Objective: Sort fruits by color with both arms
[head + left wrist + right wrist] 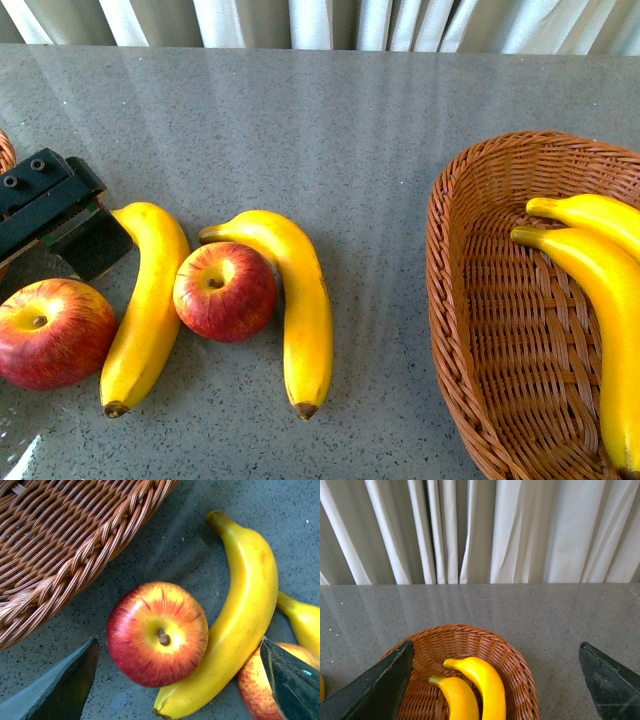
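- The left gripper (177, 641) is held open, with its fingers (60, 685) spread wide, and nothing is gripped by it.
- A red apple (52, 332) is found near the left edge of the grey worktop (350, 130); in the left wrist view it is framed between those fingers.
- A yellow banana (148, 305) is laid against that apple.
- A second apple (225, 291) is nestled between this banana and a second banana (300, 310), which is curved around it.
- A left basket (60, 540) of brown wicker is seen just beside the red apple.
- The right gripper (495, 647) is likewise held open and empty, and the right basket (450, 300) is framed between its fingers.
- A farther banana (590, 212) and a nearer banana (600, 320) are laid side by side inside the right basket.
- A white curtain (520, 530) is hung behind the worktop.
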You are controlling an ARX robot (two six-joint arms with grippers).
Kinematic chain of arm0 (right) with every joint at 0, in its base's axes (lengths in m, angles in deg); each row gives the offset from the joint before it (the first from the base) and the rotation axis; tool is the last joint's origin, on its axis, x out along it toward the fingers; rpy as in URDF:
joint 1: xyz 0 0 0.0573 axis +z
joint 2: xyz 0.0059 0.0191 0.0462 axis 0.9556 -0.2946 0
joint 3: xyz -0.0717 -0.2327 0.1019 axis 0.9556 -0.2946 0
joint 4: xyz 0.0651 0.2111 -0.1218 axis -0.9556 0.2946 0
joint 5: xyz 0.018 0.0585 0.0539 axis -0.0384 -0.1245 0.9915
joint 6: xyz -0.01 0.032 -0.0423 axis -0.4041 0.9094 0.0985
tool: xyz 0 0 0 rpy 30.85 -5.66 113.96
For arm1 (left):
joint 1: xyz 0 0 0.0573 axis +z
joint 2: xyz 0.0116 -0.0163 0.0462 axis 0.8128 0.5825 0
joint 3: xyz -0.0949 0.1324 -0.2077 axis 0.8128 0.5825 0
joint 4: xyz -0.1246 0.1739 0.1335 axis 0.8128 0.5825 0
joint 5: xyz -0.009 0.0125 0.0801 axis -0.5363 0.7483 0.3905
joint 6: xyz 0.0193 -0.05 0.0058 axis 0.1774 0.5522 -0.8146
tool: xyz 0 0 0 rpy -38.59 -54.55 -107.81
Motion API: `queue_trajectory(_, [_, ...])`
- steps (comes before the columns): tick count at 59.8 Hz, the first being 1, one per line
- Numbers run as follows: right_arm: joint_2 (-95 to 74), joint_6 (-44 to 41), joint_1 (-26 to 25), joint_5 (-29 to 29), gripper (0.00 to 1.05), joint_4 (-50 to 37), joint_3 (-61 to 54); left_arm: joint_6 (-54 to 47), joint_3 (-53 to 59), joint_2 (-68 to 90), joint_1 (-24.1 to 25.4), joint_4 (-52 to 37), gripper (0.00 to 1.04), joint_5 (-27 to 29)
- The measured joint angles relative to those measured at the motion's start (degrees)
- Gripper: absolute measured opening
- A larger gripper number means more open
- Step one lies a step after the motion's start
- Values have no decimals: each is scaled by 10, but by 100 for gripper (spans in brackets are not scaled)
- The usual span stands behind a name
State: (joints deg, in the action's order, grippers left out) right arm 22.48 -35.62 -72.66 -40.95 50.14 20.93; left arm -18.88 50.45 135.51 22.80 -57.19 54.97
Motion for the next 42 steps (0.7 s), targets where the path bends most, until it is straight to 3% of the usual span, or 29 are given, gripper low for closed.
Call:
queue_trajectory(20, [0, 0, 0, 0, 96, 0, 0, 81, -40, 51, 36, 31, 96, -63])
queue_trajectory(42, [0, 0, 0, 0, 96, 0, 0, 121, -51, 70, 57, 58, 96, -78])
